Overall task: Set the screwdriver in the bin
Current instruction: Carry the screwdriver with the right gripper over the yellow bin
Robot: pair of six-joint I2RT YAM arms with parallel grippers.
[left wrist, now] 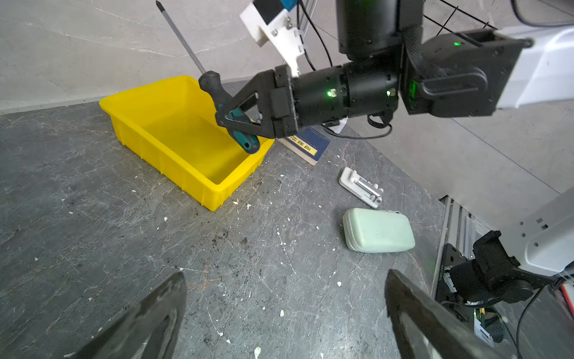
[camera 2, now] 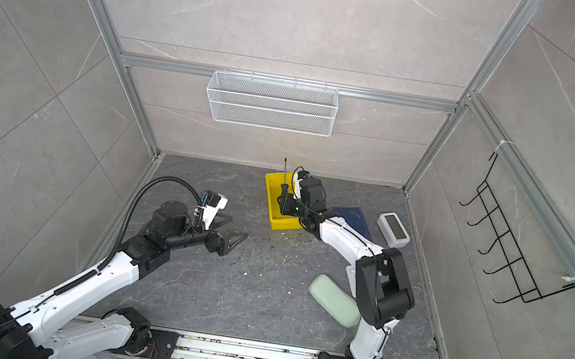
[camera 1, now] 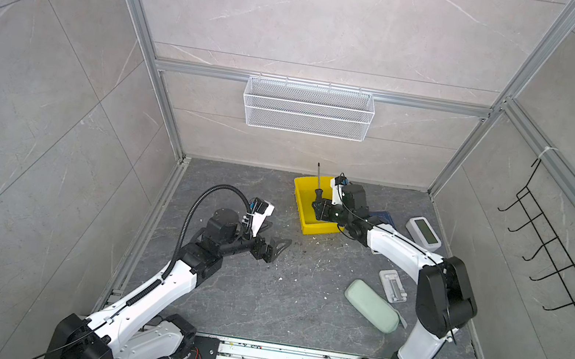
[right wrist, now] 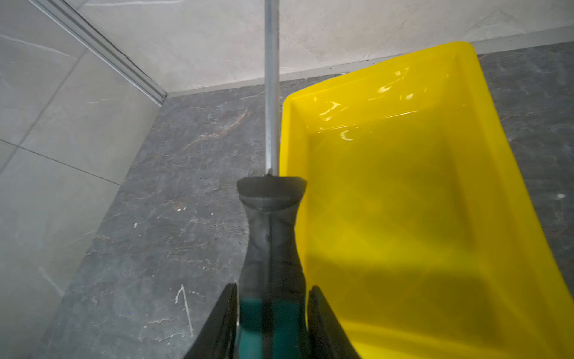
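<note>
Right fingers [right wrist: 222, 326] are clamped on the screwdriver [left wrist: 215, 90] handle, holding it tilted in the air over the yellow bin [left wrist: 155, 152], shaft pointing up, while the left fingers [left wrist: 149, 320] hang spread wide above the surface [camera 1: 260, 300].

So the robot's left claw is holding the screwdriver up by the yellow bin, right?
No, the right gripper is shut on the screwdriver by the yellow bin, as the left wrist view shows. The left gripper is open and holds nothing.
</note>
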